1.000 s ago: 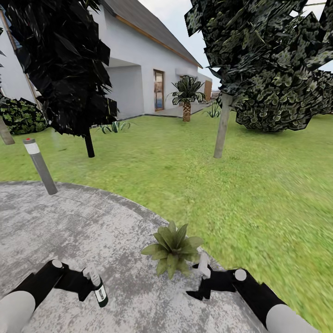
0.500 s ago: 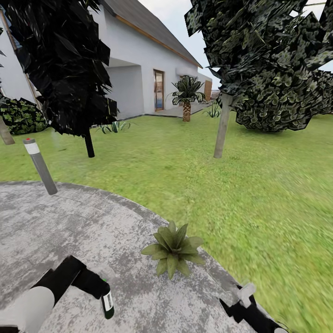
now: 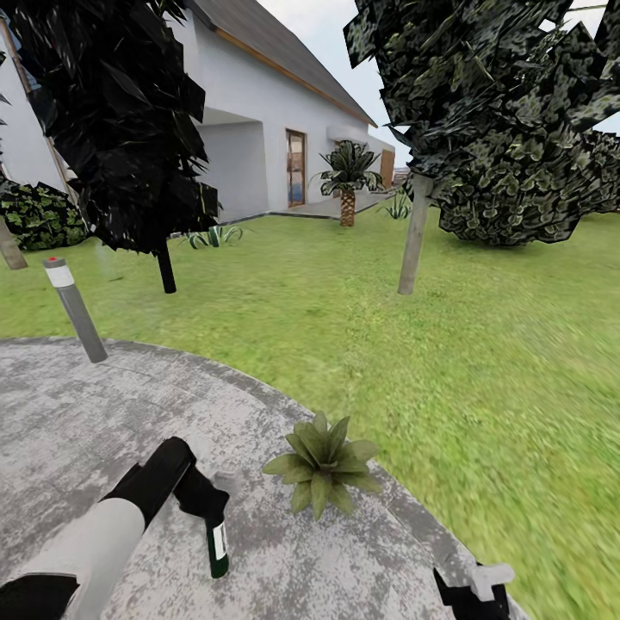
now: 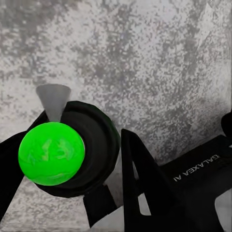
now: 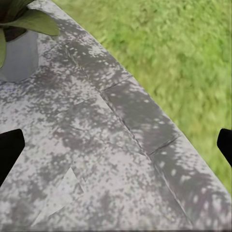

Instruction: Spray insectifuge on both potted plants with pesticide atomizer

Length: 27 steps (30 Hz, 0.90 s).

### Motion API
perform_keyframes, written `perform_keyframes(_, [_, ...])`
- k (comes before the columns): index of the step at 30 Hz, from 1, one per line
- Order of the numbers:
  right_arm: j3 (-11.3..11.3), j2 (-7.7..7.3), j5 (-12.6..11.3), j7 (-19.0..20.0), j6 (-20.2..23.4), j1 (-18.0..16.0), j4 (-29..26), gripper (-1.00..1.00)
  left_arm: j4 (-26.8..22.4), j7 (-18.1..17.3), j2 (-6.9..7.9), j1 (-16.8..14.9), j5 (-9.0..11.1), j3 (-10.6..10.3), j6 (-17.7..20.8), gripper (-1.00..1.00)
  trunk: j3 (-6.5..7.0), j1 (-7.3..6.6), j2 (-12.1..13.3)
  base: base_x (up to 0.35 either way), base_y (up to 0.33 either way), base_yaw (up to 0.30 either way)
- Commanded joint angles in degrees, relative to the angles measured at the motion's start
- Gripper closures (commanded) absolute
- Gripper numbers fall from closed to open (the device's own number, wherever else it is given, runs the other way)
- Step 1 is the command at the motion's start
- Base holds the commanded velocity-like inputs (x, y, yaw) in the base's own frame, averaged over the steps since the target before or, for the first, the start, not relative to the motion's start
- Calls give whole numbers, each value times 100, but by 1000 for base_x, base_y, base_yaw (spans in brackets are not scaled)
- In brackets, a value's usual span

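Observation:
In the head view my left gripper (image 3: 207, 502) is shut on the pesticide atomizer (image 3: 217, 542), a dark green bottle with a white label that hangs down over the round grey stone patio (image 3: 103, 413). The left wrist view looks at the atomizer (image 4: 50, 153) end on: a bright green ball in a dark round body between the black fingers (image 4: 137, 166). One potted plant (image 3: 323, 465) stands at the patio's edge, just right of the atomizer. Its grey pot (image 5: 19, 55) is in the right wrist view. My right gripper (image 3: 480, 587) is open and low, right of the plant.
A leaning grey bollard (image 3: 76, 310) stands at the patio's far left rim. On the lawn (image 3: 482, 379) beyond rise a dark thin trunk (image 3: 165, 267) and a pale trunk (image 3: 414, 232). A white house, a palm (image 3: 347, 185) and an agave (image 3: 213, 234) lie far back.
My left arm has carried the atomizer forward and to the right, closer to the plant. My right gripper has drawn back from beside the plant toward the bottom right corner.

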Motion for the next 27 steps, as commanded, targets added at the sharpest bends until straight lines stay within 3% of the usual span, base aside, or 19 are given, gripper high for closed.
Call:
perform_keyframes(1, [33, -2, -67, 14, -17, -4, 8, -100, -4, -53, 0, -52, -110, -23, 100, 100, -6, -1, -2, 0, 0, -6])
perform_keyframes(4, [33, -1, -244, 11, -17, -3, 13, -100, 58, -67, 8, -150, -349, -24, 251, 100, -6, -1, -2, 0, 0, -149])
perform_keyframes(8, [36, 1, -350, 10, -15, -3, 14, -100, 58, -86, 1, -169, -450, -24, 274, 100, -6, -1, -2, 0, 0, -260])
perform_keyframes(22, [30, -1, -371, 10, -11, -3, 14, -100, 102, -88, -2, -84, -449, -24, 280, 100, -6, -1, -2, 11, 0, -275])
perform_keyframes(27, [30, -1, -371, 10, -10, -3, 22, -100, 429, -84, 2, -66, -453, -34, 268, 100, -6, -1, -2, 234, 130, -47])
